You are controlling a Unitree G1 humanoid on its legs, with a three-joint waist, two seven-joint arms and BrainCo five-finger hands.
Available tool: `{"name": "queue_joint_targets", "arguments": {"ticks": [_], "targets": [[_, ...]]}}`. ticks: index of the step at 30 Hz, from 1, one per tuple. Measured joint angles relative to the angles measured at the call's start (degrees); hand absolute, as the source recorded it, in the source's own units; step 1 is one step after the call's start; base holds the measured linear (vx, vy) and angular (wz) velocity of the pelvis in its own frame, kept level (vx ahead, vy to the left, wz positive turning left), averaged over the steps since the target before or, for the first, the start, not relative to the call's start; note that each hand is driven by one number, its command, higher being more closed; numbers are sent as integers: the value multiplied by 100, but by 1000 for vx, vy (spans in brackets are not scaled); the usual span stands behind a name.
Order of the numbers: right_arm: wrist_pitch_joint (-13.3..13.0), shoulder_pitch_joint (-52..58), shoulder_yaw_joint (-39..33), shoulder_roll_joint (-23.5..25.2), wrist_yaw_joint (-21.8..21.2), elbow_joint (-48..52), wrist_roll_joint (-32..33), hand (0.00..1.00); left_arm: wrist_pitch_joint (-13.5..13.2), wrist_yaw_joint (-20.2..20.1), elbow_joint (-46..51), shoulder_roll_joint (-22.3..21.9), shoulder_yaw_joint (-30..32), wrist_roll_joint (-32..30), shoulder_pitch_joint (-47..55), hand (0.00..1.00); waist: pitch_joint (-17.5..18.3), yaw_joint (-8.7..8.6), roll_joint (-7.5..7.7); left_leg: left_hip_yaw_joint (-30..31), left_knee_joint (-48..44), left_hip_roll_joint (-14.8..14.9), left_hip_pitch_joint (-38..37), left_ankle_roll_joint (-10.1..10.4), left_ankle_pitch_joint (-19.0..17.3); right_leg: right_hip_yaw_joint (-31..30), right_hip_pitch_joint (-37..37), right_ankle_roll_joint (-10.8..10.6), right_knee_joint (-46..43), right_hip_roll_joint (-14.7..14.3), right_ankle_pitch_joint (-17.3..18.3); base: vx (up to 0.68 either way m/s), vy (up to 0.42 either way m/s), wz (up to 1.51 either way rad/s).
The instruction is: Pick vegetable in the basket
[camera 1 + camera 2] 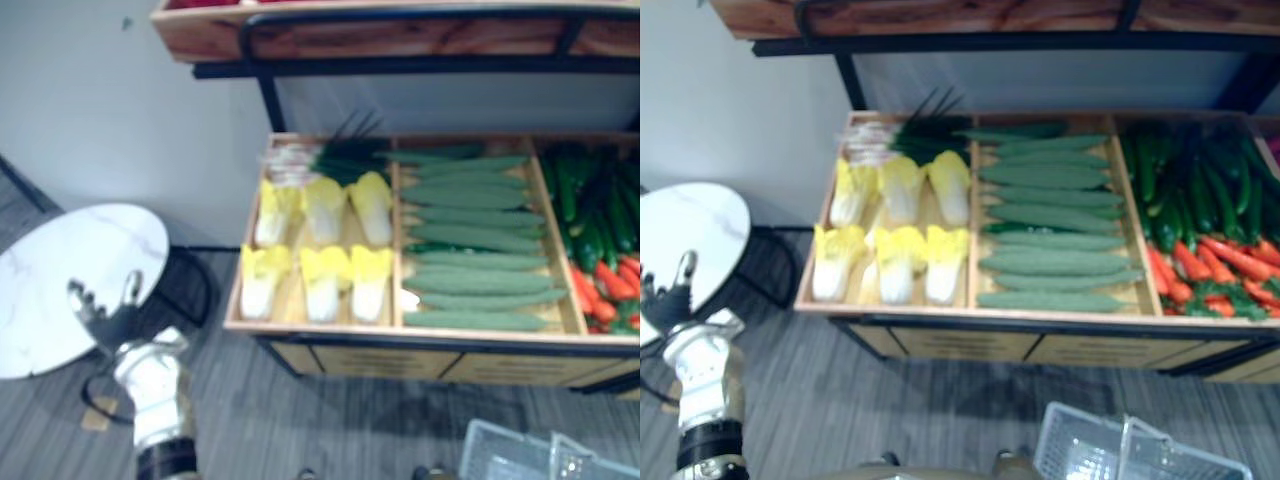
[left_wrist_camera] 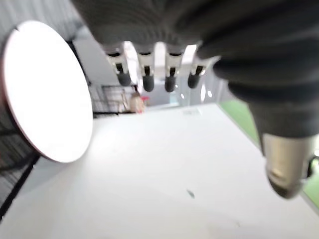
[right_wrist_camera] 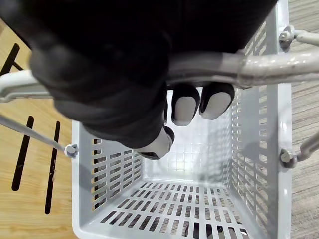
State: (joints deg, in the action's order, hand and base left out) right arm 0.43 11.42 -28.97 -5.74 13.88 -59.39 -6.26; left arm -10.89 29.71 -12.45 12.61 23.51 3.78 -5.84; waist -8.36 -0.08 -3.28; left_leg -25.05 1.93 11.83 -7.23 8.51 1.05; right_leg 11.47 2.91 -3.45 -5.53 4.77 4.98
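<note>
A wooden display crate point(image 1: 312, 326) holds yellow-white cabbages point(image 1: 322, 278) on the left, long green cucumbers point(image 1: 478, 240) in the middle, and green and red peppers point(image 1: 603, 250) on the right. Green onions point(image 1: 330, 155) lie at the crate's back left. My right hand point(image 3: 124, 59) is curled round the handle point(image 3: 259, 67) of a grey plastic basket point(image 3: 179, 199), which has nothing inside. The basket point(image 1: 1110, 450) hangs low in front of the crate. My left hand point(image 1: 105, 310) is raised left of the crate, fingers point(image 2: 145, 69) straight, holding nothing.
A round white table point(image 1: 70, 280) stands at the left, just behind my left hand. A second wooden shelf point(image 1: 400, 30) on a black frame hangs over the back of the crate. Grey striped floor point(image 1: 330, 430) lies in front.
</note>
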Motion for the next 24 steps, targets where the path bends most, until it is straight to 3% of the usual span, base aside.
{"name": "queue_joint_targets", "arguments": {"ticks": [4,9,12,16,24], "targets": [[15,60,-23,80,-24,-2,-4,100,199,-214,7,-52,-767,-535,-27,0,3,-148,15,-108,50,-70,-13,-14,2,-110,33,-89,252,39,-179,-90,36,-15],[82,197,-42,206,-29,-4,-54,100,429,-455,-2,-444,-1544,-1027,-54,0,-4,-182,17,-247,228,-57,-86,-121,76,-188,18,-98,414,-34,-334,-139,-10,-12],[83,204,-38,212,-26,12,-57,100,514,-523,-1,-651,-1740,-1366,-16,0,-4,-306,0,-292,340,-66,-69,-141,113,-214,-64,-105,492,-47,-358,-117,-20,-10],[96,222,2,235,-15,39,-58,100,654,-524,4,-887,-1933,-1768,115,0,-12,-320,-1,-403,376,-38,23,-133,129,-256,-157,-127,527,-72,-377,-64,-17,-11],[91,33,81,234,57,87,-70,100,889,-310,29,-906,-1854,-2037,-50,0,-155,-397,72,-497,344,-30,303,-137,273,-415,-598,-117,304,-72,-511,65,-4,-7]]}}
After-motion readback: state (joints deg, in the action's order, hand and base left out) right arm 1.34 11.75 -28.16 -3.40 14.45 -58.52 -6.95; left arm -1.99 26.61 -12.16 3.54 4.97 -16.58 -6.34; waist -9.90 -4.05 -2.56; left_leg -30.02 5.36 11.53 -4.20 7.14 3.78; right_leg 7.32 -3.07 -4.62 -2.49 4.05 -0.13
